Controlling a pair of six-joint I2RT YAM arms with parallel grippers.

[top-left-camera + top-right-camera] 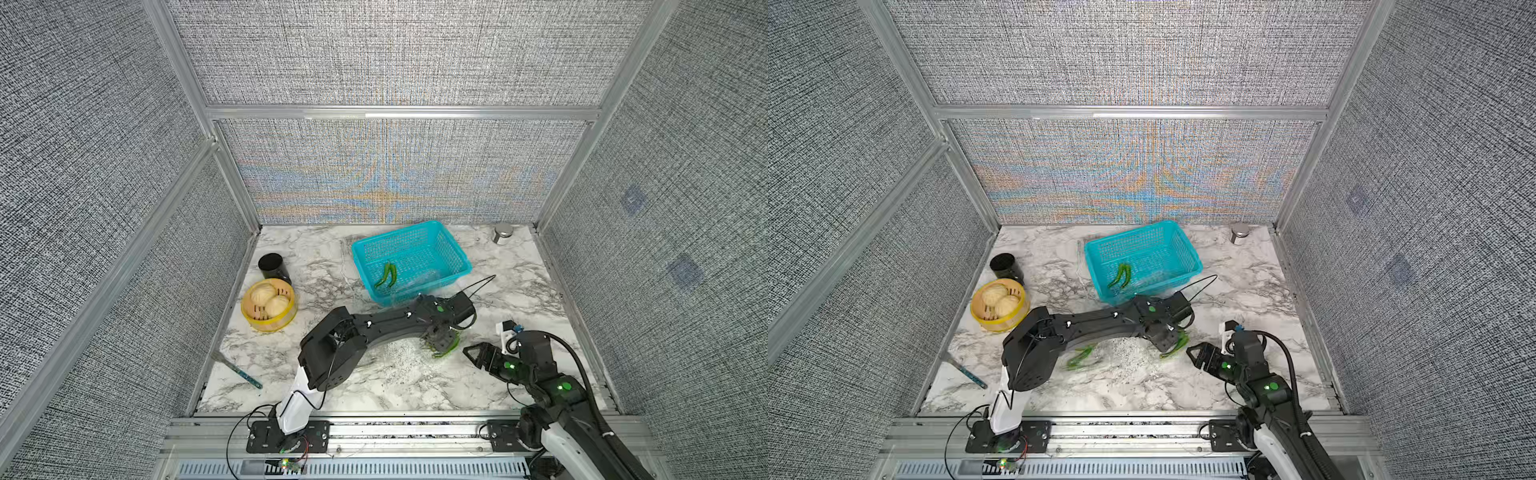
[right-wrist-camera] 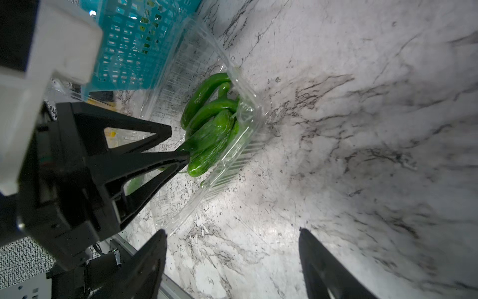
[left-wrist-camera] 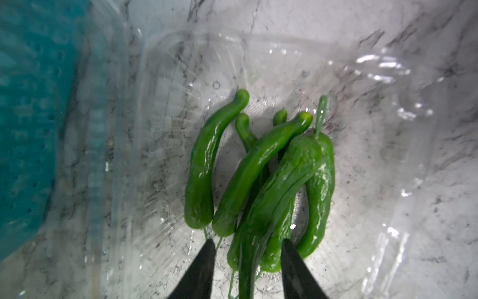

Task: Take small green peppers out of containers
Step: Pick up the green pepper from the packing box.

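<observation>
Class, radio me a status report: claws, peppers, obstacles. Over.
Left claw open over pepper heap in clear clamshell. Right claw open, empty. Teal basket beside clamshell holds two peppers.

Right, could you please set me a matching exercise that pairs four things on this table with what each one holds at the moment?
Things:
1. teal basket
2. yellow steamer
3. clear container
4. right gripper

Holds:
A. buns
B. nothing, jaws open
C. two green peppers
D. heap of green peppers

Pairs: 1-C, 2-A, 3-D, 4-B.
</observation>
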